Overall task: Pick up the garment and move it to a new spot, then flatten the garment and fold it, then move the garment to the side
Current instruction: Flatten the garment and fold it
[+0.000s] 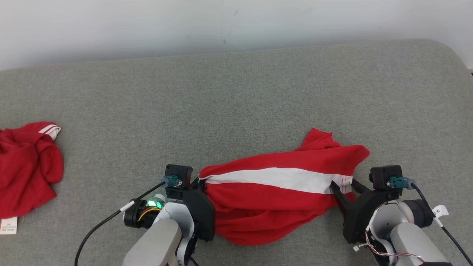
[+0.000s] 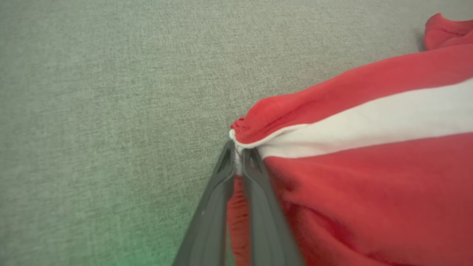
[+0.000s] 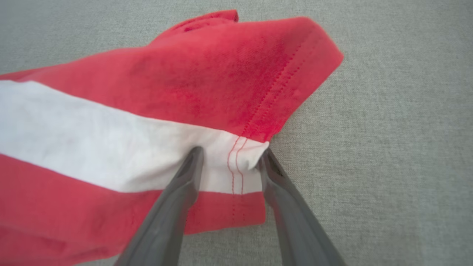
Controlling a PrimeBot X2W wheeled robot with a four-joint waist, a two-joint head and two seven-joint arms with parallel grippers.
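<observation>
Left gripper (image 2: 239,149) pinches the garment (image 1: 273,192) at its left end; right gripper (image 3: 231,153), fingers apart, straddles its right end; flattening and folding look still undone.

Garment (image 1: 273,195) between L gripper (image 2: 238,157) and R gripper (image 3: 231,155) (R prob. touching), other garment (image 1: 26,166) far left

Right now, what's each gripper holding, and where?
Left gripper pinches the garment at the end of its white stripe. Right gripper open, straddling the other end; no clear hold.
</observation>
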